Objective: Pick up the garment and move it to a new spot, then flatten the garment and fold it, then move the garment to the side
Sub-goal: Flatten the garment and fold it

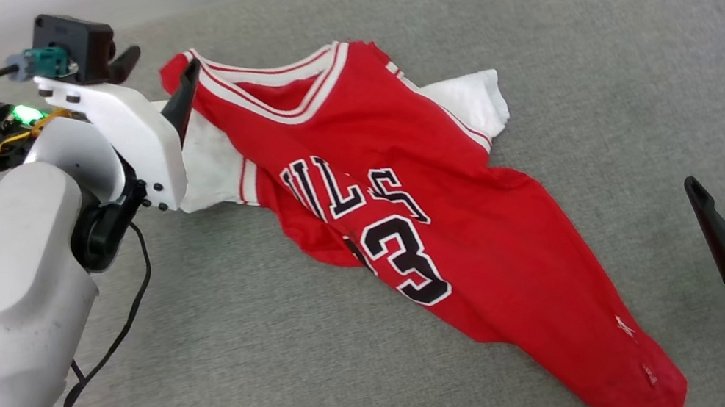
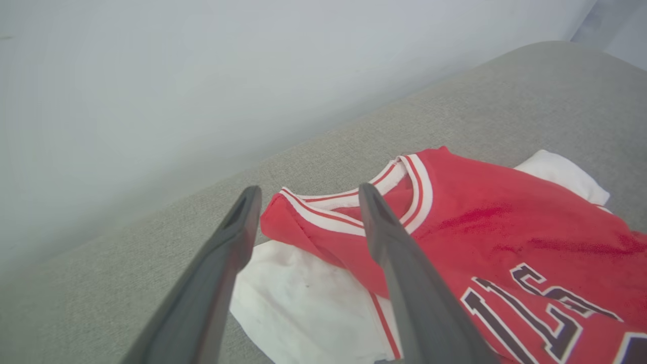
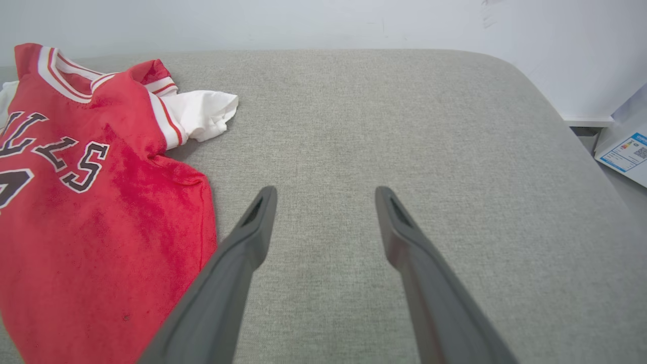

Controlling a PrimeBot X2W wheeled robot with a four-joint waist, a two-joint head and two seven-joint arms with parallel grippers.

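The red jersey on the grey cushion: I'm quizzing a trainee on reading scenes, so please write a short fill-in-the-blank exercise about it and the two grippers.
1. The red jersey with black lettering has short sleeves coloured ____.
2. It lies on a ____ fabric surface.
3. The left gripper, at the jersey's collar end, is ____, not shut.
4. The right gripper, over bare fabric, holds ____.

Missing words: white; grey; open; nothing.

The garment (image 1: 490, 248) is matt cloth, lying on a rough woven fabric surface (image 1: 292, 395).
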